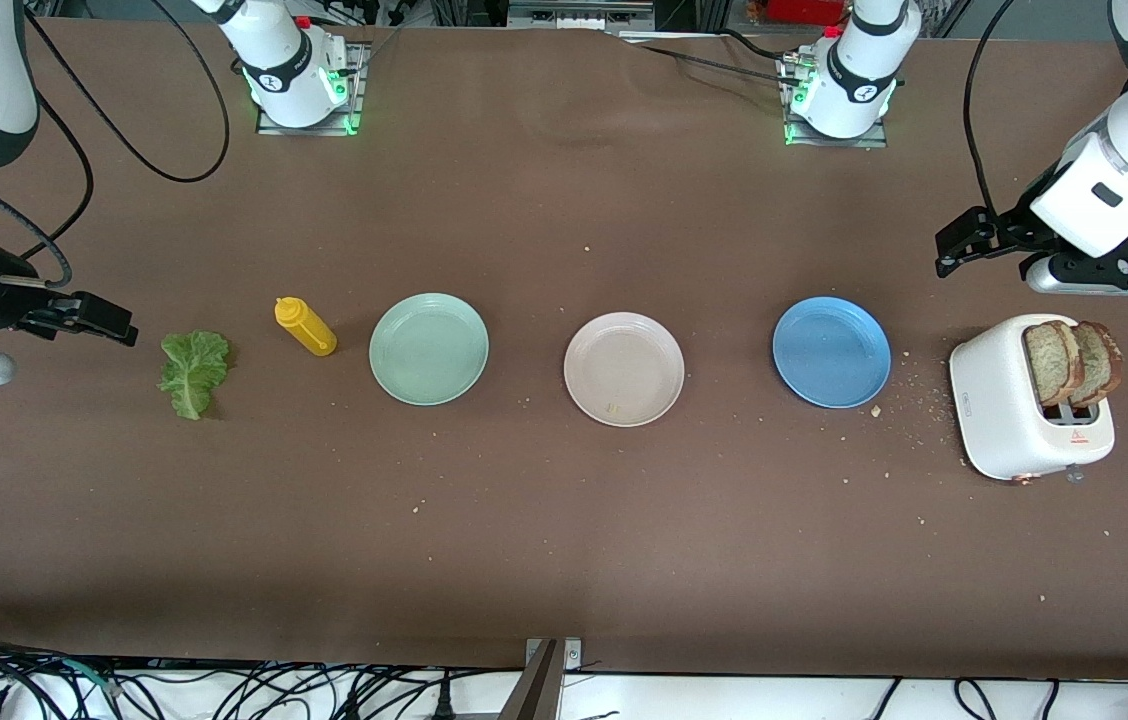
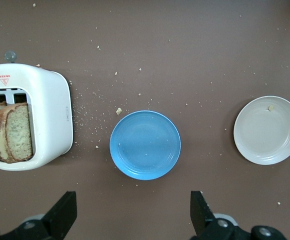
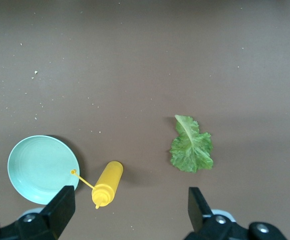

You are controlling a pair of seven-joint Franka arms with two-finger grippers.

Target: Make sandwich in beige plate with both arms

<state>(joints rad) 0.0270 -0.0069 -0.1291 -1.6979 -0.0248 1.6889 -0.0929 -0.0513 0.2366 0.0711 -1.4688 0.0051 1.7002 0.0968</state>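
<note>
The left hand [image 1: 964,250] is hanging wide and empty high over the table, to one side of the toaster [image 1: 1029,415] holding 2 bread slices [image 1: 1074,360]. The right hand [image 1: 109,325], also wide, is hovering beside the lettuce [image 1: 194,372]. The beige plate [image 1: 624,369] is sitting bare midway between both hands on the bench [image 1: 564,540], likely reachable by each.

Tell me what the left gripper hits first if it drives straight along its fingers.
Probably bare table. The open left gripper points down with the blue plate nearest its line, the toaster off to one side; depth is unclear.

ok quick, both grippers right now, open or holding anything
left gripper: open, empty, up near the toaster
right gripper: open, empty, up near the lettuce leaf
</note>
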